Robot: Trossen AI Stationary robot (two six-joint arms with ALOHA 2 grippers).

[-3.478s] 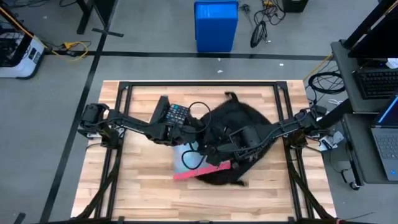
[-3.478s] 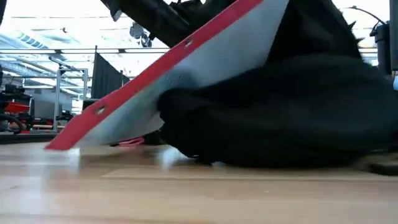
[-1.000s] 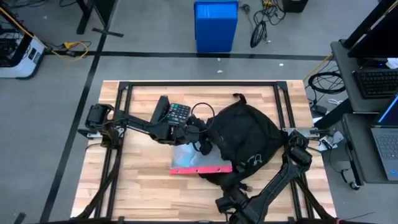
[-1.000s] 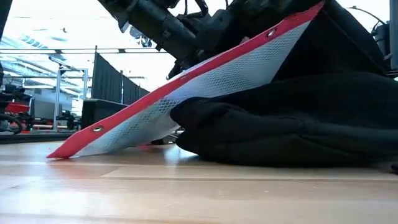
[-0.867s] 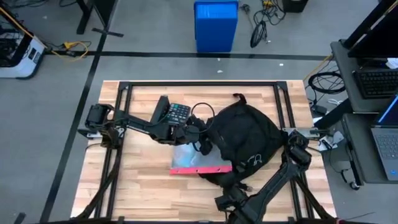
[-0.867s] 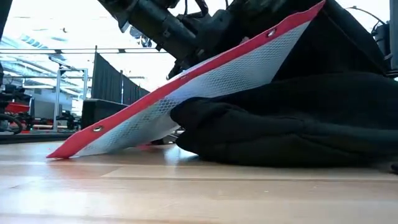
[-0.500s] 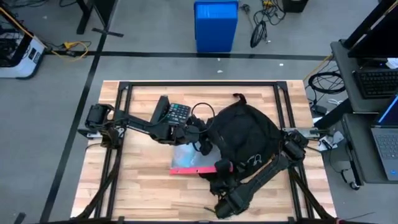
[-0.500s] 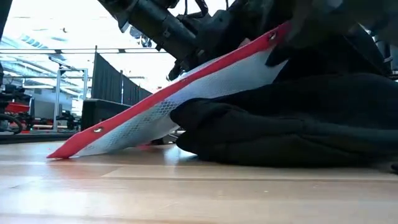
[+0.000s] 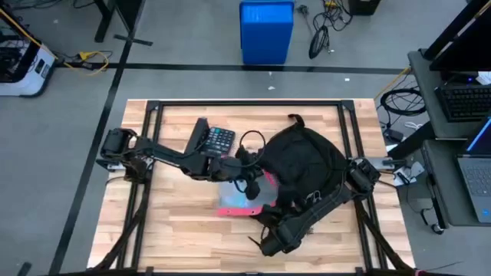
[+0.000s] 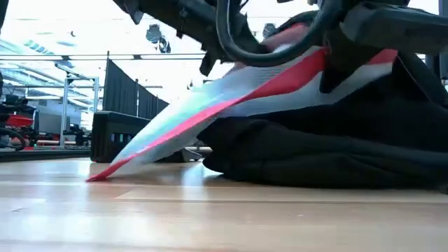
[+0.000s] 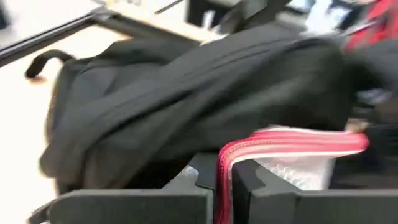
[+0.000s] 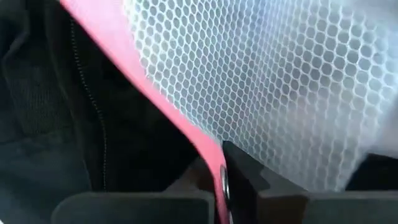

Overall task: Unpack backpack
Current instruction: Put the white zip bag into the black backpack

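Note:
The black backpack [image 9: 305, 162] lies on the wooden table, right of centre. A white mesh pouch with a red zip edge [image 9: 244, 201] sticks out of its left side and slopes down, its low corner [image 10: 94, 176] on the table. My left gripper [image 11: 224, 186] reaches in from the table's left and is shut on the pouch beside the backpack. My right gripper [image 12: 221, 186] comes from the near right and is shut on the pouch's red edge. Both arms cross above the pouch [image 10: 231, 105] in the low view. My left gripper pinches the pouch's red zip edge [image 11: 225, 163] between its two fingers, coming level from the table's left. The edge runs away from the fingers toward the backpack [image 11: 186, 93]. My right gripper pinches the pouch's red border [image 12: 214, 163] between its two fingers, with the white mesh [image 12: 261, 81] spreading beyond them. That end of the pouch is raised above the backpack [image 10: 329, 154], and the opposite corner rests on the table.
A black calculator [image 9: 215, 139] lies on the table just beyond my left arm. Black frame rails [image 9: 245, 105] run along the table's sides. A blue bin [image 9: 266, 31] stands on the floor past the far edge. Bare wood lies near the front left.
My right gripper has swung in from the table's near edge to the pouch and has taken hold of its red edge. The pouch's end at the backpack has lifted and turned, and its low corner has slid toward the backpack. My left gripper keeps its hold.

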